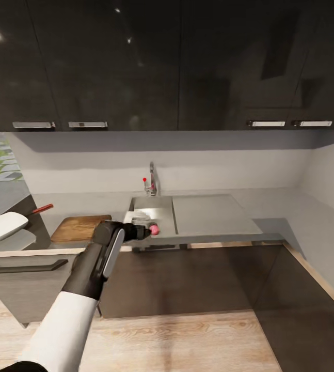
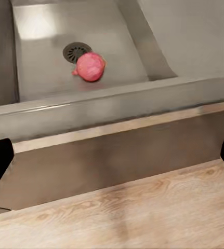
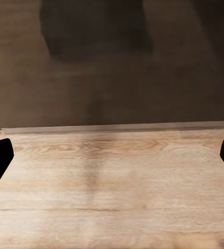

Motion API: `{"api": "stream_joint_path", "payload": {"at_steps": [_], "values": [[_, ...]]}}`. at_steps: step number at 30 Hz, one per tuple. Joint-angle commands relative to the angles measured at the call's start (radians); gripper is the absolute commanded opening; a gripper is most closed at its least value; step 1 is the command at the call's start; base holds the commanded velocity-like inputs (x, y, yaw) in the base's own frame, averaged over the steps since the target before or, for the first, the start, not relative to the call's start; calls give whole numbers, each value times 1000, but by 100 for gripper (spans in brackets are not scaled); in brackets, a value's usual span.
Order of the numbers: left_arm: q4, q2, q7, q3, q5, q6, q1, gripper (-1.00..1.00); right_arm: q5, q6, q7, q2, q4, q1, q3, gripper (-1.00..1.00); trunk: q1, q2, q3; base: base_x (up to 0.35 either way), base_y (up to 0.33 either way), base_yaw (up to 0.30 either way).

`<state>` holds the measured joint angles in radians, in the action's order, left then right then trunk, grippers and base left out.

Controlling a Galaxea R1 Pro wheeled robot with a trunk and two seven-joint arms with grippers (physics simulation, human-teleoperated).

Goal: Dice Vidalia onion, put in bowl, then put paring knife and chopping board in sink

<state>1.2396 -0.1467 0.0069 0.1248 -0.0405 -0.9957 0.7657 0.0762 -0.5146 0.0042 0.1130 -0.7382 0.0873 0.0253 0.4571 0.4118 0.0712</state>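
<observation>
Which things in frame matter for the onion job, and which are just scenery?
Job:
- onion, in the sink by the drain
- board on the countertop
- knife, behind the bowl
- bowl, left of the board
- left gripper, open, reaching toward the sink

Scenery:
- tap
- upper cabinets
- wood floor

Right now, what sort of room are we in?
A kitchen, by the look of it: a stainless-steel sink with a tap set into a grey countertop, glossy dark wall cabinets above, and a wooden chopping board left of the basin. A pink onion lies by the drain.
</observation>
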Motion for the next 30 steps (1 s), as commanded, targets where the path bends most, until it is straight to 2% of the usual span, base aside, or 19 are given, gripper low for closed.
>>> {"api": "stream_joint_path", "payload": {"at_steps": [1, 5, 6, 10, 11, 12, 13, 15, 18, 25, 30], "values": [[-53, -1, 0, 0, -4, -4, 49, 100, 7, -1, 0, 1, -1, 0, -2, 100, 1, 2, 2, 0, 0, 0], [-284, -6, -1, -1, -5, -2, 237, 100, 6, -1, 0, 1, -1, 0, -2, 100, 1, 2, 2, 0, 0, 0], [-312, -6, -1, -1, -5, -1, 260, 100, 6, -1, 0, 1, -1, 0, -3, 100, 1, 2, 2, 0, 0, 0], [-502, -8, 0, -1, -4, 5, 419, 100, 5, -1, 0, 1, -1, 0, -4, 100, 1, 2, 2, 0, 0, 0], [-523, -8, 0, -1, -4, 9, 433, 100, 5, -1, 0, 0, -1, 0, -4, 100, 1, 2, 2, 0, 0, 0], [-579, -8, 2, -1, -4, 38, 471, 100, 5, -1, 0, -1, -2, 0, -4, 100, 1, 2, 2, 0, 0, 0], [-638, -8, 12, -1, -4, 101, 501, 100, 2, -1, 1, -2, -2, 0, -5, 100, 1, 2, 2, 0, 0, 0], [-670, -8, 29, -1, -5, 142, 514, 100, -7, -1, 1, -2, -1, 0, -4, 100, 1, 2, 2, 0, 0, 0], [-682, -5, 39, -1, -6, 162, 519, 100, -16, -1, 1, -1, 7, 0, -4, 100, 1, 2, 2, 0, 0, 0], [-687, 0, 42, -1, -6, 174, 521, 100, -22, -1, 0, -1, 18, 0, -6, 100, 1, 2, 2, 7, 0, 0], [-691, 1, 43, 1, -6, 176, 521, 100, -23, -1, 0, -3, 19, 0, -5, 100, 1, 2, 2, 246, 0, 0]]}}
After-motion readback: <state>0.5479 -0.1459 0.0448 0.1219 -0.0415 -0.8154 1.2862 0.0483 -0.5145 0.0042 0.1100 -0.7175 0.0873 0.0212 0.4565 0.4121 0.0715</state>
